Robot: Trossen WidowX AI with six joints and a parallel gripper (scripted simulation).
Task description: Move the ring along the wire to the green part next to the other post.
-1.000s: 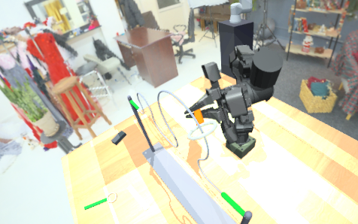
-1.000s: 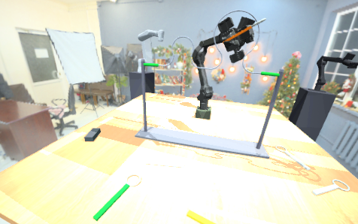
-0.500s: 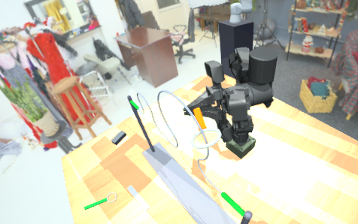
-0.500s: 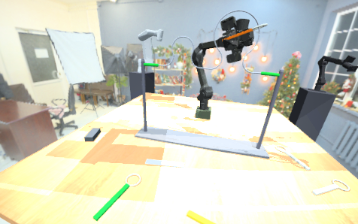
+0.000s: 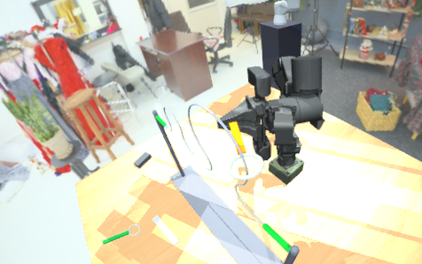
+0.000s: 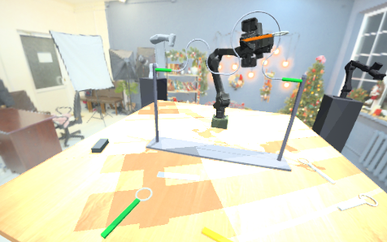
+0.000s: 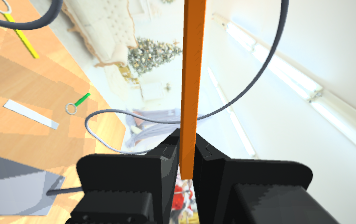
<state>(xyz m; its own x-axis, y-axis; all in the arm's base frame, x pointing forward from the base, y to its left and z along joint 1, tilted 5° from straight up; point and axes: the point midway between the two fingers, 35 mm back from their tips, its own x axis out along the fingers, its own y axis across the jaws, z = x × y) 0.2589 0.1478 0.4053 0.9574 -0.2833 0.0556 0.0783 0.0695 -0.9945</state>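
Clamped by the claw (image 5: 225,125) (image 6: 254,38) (image 7: 186,137): the orange handle (image 5: 237,137) (image 6: 258,37) (image 7: 192,75), with fingers closed on both sides. Just beyond the claw, at the handle's far end: the pale ring (image 5: 230,167) (image 6: 284,32), around the wire (image 5: 195,104) (image 6: 197,39) (image 7: 286,10) by its tall loop. Too fine to tell: any touch between ring and wire. Farther off, below the claw and to its right in the exterior view: the green part (image 5: 277,237) (image 6: 292,79) beside one post (image 5: 290,257) (image 6: 290,122). Farther still, below and to the claw's left there: the other green part (image 5: 160,120) (image 6: 163,70), by the other post (image 5: 168,142) (image 6: 156,110). Well below the claw, on the table (image 5: 355,190) (image 6: 81,195) (image 7: 30,90): a green stick (image 5: 116,237) (image 6: 120,218) (image 7: 82,99).
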